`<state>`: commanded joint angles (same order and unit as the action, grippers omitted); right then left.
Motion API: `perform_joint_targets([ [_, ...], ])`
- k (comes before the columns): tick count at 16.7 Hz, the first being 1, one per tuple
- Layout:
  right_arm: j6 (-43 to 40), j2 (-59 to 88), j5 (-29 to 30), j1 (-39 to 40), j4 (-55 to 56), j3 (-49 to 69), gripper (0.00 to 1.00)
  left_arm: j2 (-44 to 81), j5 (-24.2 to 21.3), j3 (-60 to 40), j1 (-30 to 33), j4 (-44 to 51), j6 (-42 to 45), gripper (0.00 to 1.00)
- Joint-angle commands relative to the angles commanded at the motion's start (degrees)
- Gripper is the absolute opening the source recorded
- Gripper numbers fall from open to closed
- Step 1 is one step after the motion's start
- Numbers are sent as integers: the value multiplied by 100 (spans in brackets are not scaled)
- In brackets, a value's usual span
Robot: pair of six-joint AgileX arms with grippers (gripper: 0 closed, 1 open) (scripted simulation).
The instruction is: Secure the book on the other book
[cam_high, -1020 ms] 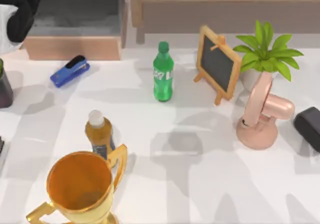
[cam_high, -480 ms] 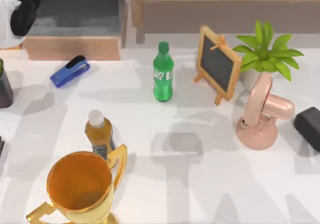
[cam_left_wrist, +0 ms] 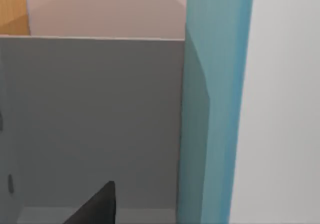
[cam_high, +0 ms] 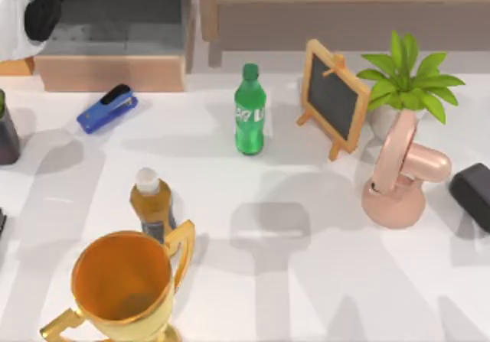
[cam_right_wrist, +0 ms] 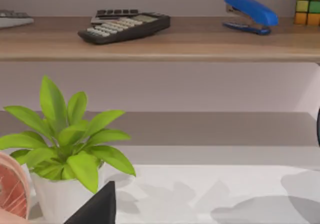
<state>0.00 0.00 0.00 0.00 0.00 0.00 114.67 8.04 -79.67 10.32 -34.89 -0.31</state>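
Fingers first: one dark fingertip [cam_left_wrist: 97, 206] pokes into the left wrist view and another dark fingertip [cam_right_wrist: 97, 206] into the right wrist view. With just one tip each, I honestly can't tell if either pair is apart or together.

From the top view, the left arm [cam_high: 34, 5] is tucked in the far left corner, over a wooden box [cam_high: 115, 70] with a grey inside. On the white table [cam_high: 306, 281] there's a blue stapler [cam_high: 107, 107] near that box, a green soda bottle [cam_high: 249, 111] standing upright mid-table, a little chalkboard easel [cam_high: 331, 97] just to its right, then a potted plant [cam_high: 406, 78] and a pink desk fan [cam_high: 402, 174] in front of it. Nearer the front left are an amber bottle [cam_high: 151, 204] with a white cap and a gold trophy cup [cam_high: 122, 285], nearly touching.

The left wrist view gets something the top view doesn't: a grey panel [cam_left_wrist: 90, 119] close up, with an upright light-blue slab [cam_left_wrist: 215, 108] beside it. That slab might be a book's edge, but I can't say for sure, so that's my best shot at where the book is.

The right wrist view looks past the plant and fan to a wooden shelf [cam_right_wrist: 200, 38] holding a calculator [cam_right_wrist: 125, 27], a second blue stapler [cam_right_wrist: 250, 11] and a colour cube [cam_right_wrist: 309, 3].
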Motion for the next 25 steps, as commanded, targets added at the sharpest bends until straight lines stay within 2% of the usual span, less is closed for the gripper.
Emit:
perform_joint_targets([
  [13, 0, 0, 0, 0, 0, 0, 100, 0, 0, 0, 0, 0, 0, 2],
  [25, 0, 0, 0, 0, 0, 0, 100, -152, 12, 82, 19, 60, 9, 0],
])
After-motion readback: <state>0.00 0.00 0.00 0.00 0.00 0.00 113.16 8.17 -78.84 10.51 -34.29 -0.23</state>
